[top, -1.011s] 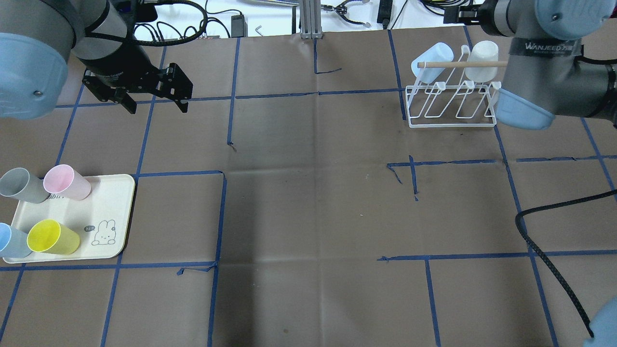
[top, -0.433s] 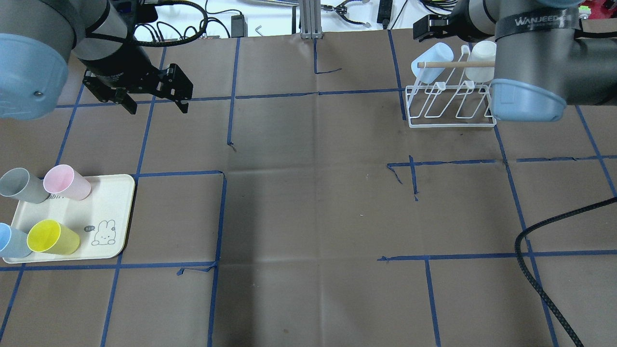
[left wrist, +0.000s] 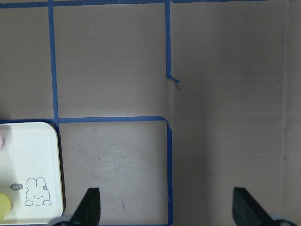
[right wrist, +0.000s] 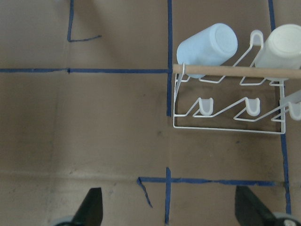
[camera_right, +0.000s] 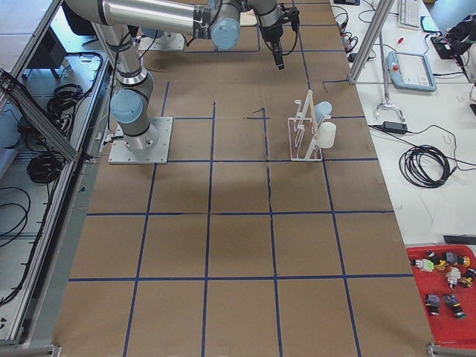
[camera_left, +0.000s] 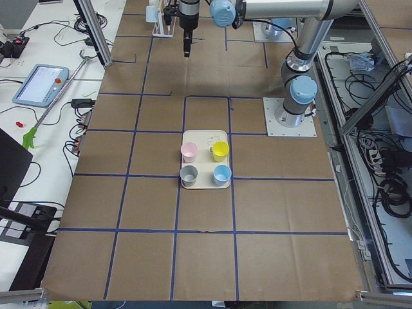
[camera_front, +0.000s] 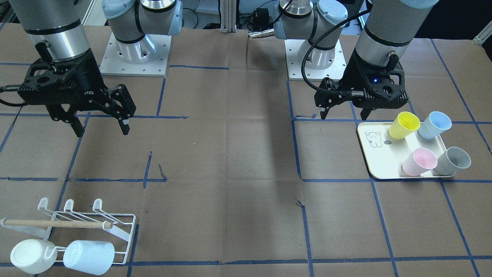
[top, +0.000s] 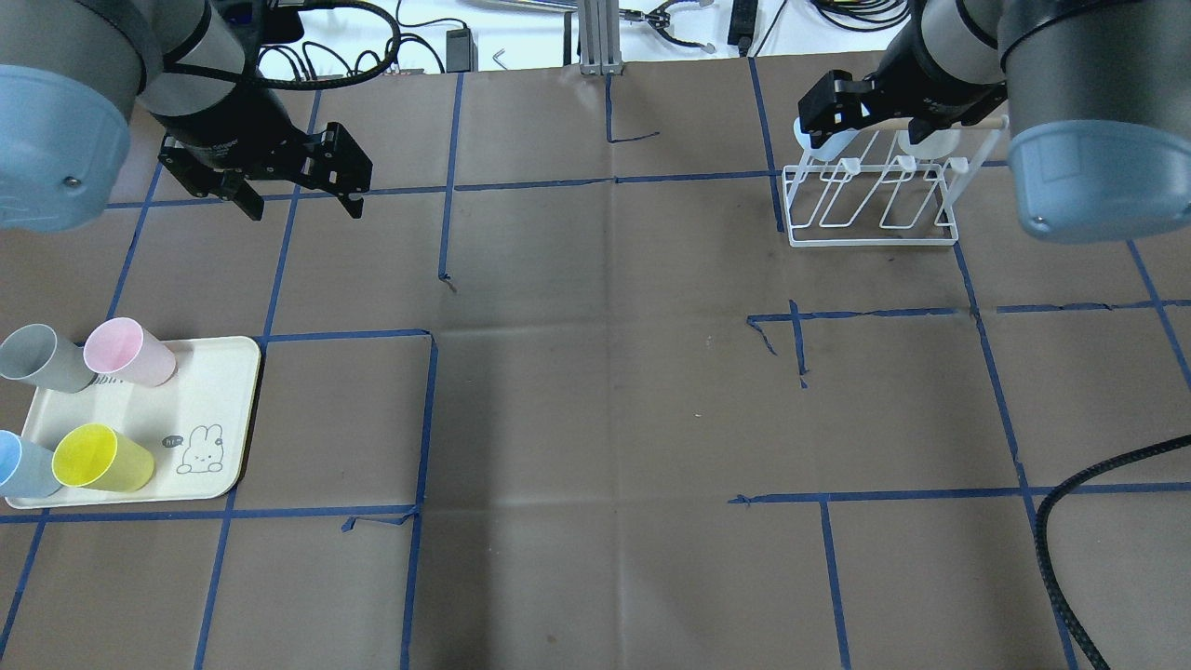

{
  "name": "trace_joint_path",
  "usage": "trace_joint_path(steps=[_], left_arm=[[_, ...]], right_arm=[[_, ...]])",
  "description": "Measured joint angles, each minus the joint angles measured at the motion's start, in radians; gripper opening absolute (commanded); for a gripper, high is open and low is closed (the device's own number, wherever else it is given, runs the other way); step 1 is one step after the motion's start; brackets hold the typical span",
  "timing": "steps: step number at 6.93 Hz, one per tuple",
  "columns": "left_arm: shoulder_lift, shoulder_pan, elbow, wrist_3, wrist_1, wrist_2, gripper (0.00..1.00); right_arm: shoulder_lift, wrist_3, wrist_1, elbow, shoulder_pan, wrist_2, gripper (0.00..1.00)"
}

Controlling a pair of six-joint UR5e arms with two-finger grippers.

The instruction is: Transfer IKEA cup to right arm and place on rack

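Note:
Four IKEA cups stand on a cream tray (top: 209,391) at the left: pink (top: 126,352), grey (top: 37,358), yellow (top: 98,458) and blue (top: 19,465). My left gripper (top: 303,207) hangs open and empty above the table, beyond the tray. The white wire rack (top: 870,200) at the far right holds a pale blue cup (right wrist: 209,44) and a white cup (right wrist: 282,47) on its far prongs. My right gripper (camera_front: 102,131) is open and empty, high up near the rack, which the right wrist view shows below it.
A black cable (top: 1070,521) runs over the table's near right corner. Blue tape lines grid the brown table cover. The arms' base plates (camera_front: 134,50) sit at the robot's edge. Cables and tools lie beyond the far edge.
My right arm has swung leftward, so its gripper now shows above the rack's far side. The left arm and all cups are unmoved.

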Motion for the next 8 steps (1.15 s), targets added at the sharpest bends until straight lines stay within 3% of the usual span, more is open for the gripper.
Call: trace_joint_path(steps=[2,3,8], left_arm=[[0.000,0.000,0.000,0.000,0.000,0.000,0.99],[0.000,0.000,0.000,0.000,0.000,0.000,0.99],[0.000,-0.002,0.000,0.000,0.000,0.000,0.99]], right_arm=[[-0.025,0.044,0.190,-0.063,0.027,-0.011,1.00],[-0.011,0.071,0.229,-0.105,0.057,-0.035,1.00],[-0.006,0.090,0.297,-0.119,0.119,-0.094,1.00]])
